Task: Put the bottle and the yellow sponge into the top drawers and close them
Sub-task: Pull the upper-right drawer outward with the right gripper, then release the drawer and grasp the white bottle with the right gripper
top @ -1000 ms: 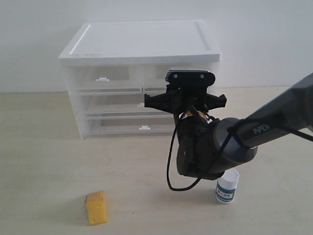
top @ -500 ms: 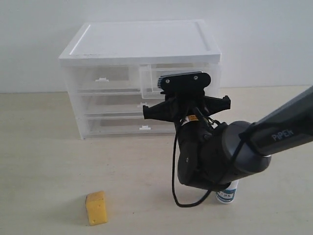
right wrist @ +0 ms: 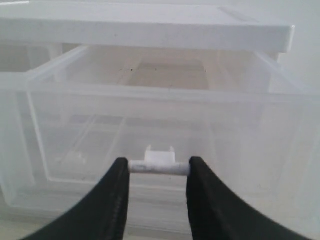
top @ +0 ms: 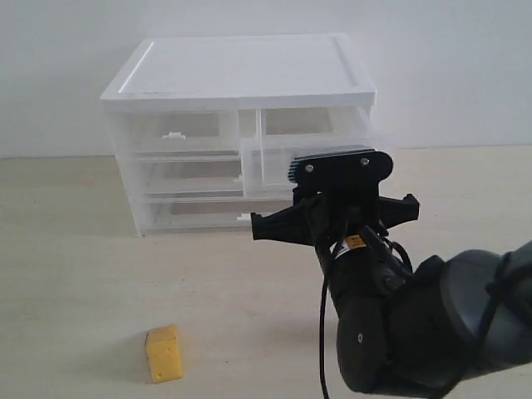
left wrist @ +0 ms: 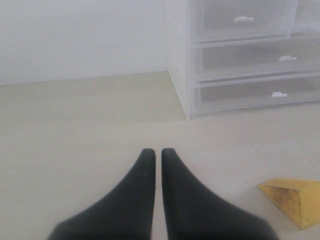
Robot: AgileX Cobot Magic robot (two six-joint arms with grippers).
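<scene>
Your right fingers [right wrist: 120, 200] are clamped on the handle tab [right wrist: 160, 156] of the right top drawer [top: 274, 162], one finger on each end of the tab. That drawer stands partly out of the cabinet [top: 241, 75], its front well forward of the cabinet's face, and through its clear walls it looks empty. The left top drawer [top: 174, 133] sits flush in the cabinet, and so do the two full-width drawers below it.

Your left fingers [left wrist: 142, 185] are pressed together with nothing between them. They hang over bare worktop [top: 75, 249], in front of the cabinet and off its left corner.

The sponge [top: 164, 353] stands on the worktop well in front of the cabinet, toward its left side, and apart from both sets of fingers. In your left wrist view it lies near the left fingers but not touching them.

You cannot see the bottle in any view; your right arm [top: 416, 332] fills the worktop in front of the cabinet's right side.
</scene>
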